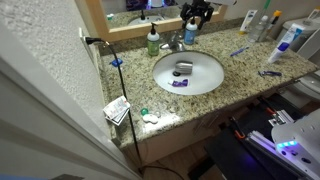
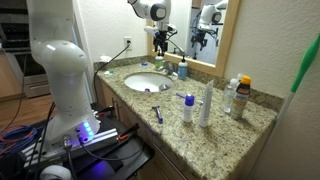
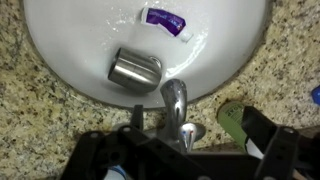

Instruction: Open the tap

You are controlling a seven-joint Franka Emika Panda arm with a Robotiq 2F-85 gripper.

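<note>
The tap (image 3: 176, 103) is a small silvery faucet at the back rim of the white sink (image 1: 205, 82); its lever handle (image 3: 188, 131) has a red and blue mark. The tap also shows in an exterior view (image 1: 177, 43). My gripper (image 3: 192, 150) hovers well above the tap, open and not touching it. It also shows in both exterior views (image 1: 197, 14) (image 2: 163, 42), above the back of the sink (image 2: 135, 83). No water is visible from the spout.
A metal cup (image 3: 135, 67) and a purple tube (image 3: 166, 19) lie in the basin. A green soap bottle (image 1: 153, 40) stands beside the tap and a blue bottle (image 1: 190, 31) on its other side. The mirror and wall are close behind. More bottles (image 2: 205, 103) stand on the granite counter.
</note>
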